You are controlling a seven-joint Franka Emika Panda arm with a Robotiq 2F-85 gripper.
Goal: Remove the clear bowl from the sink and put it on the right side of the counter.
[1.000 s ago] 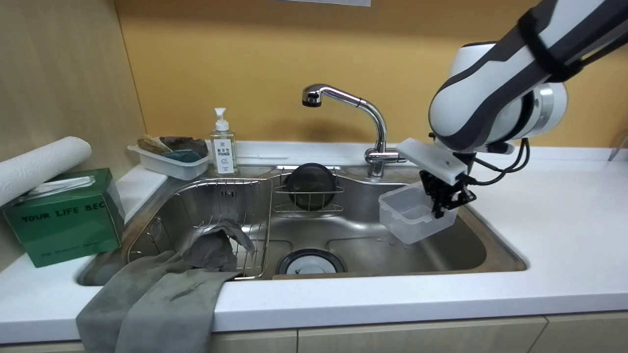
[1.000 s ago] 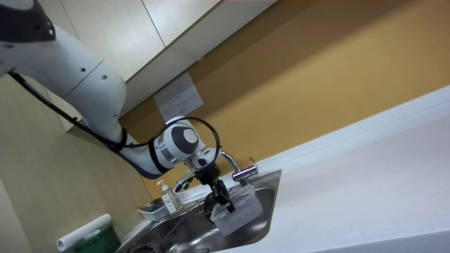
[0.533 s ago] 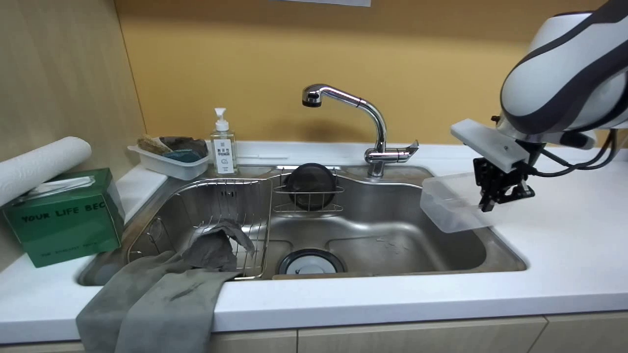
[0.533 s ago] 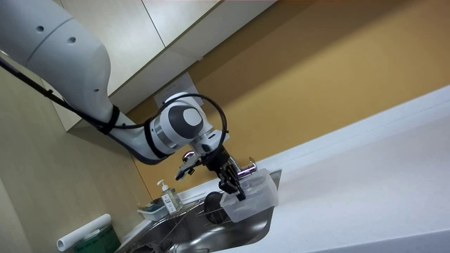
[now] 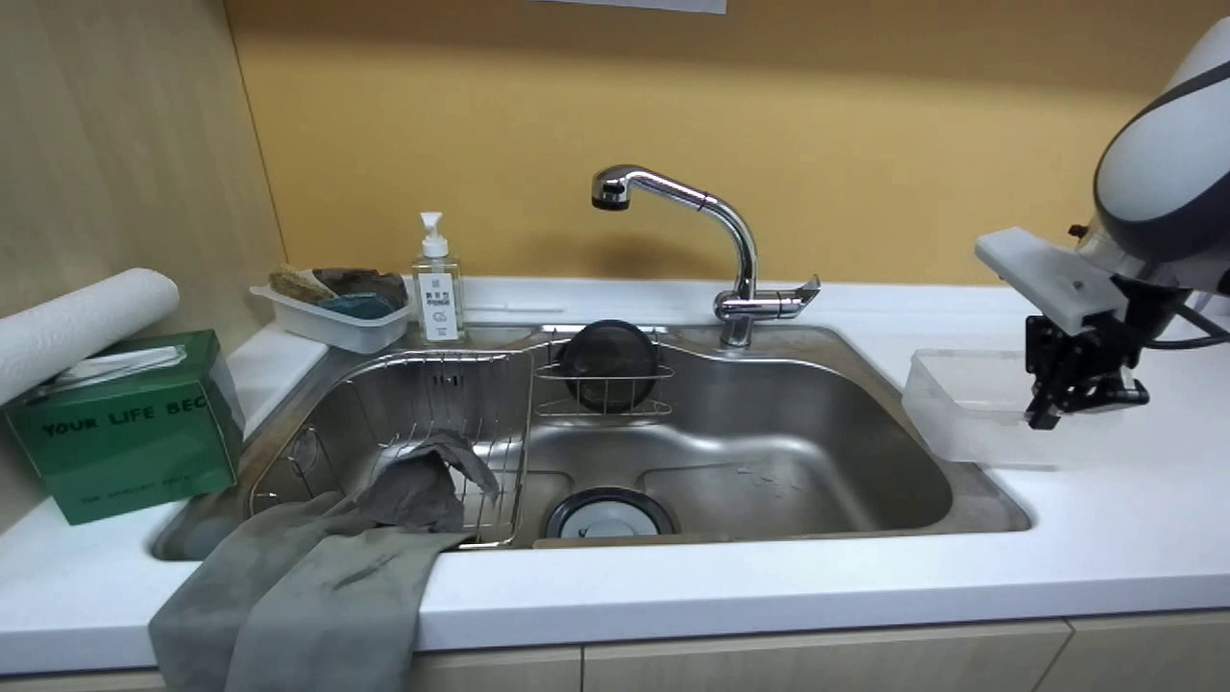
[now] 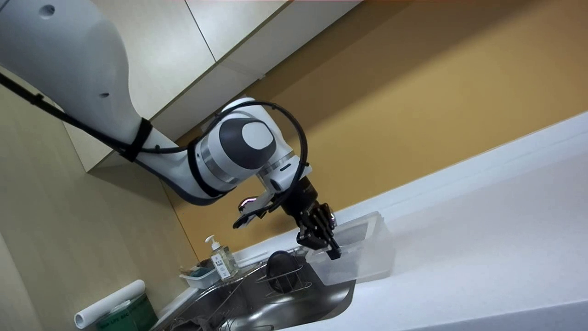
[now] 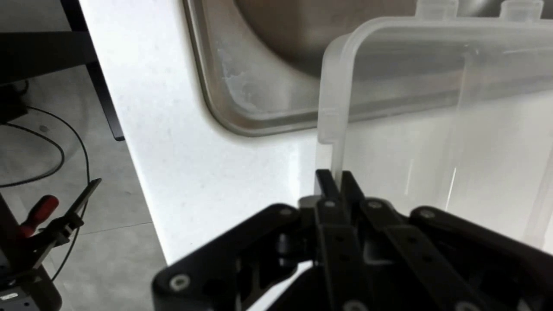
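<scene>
White counter (image 5: 769, 579) | sink (image 5: 817, 413) inset | green box (image 5: 125, 437) on top | grey cloth (image 5: 317, 596) over front edge

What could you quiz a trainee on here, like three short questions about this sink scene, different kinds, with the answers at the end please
1. Multiple choice: what is the pincer gripping?
a) the chrome faucet
b) the clear plastic container
c) the pump bottle
2. True or false: in the wrist view, part of the rim of the steel sink shows through the clear plastic container.
3. Fill the gap: in an exterior view, the top line on the green tissue box begins "YOUR ____".

Key: 1: b; 2: true; 3: LIFE
</scene>
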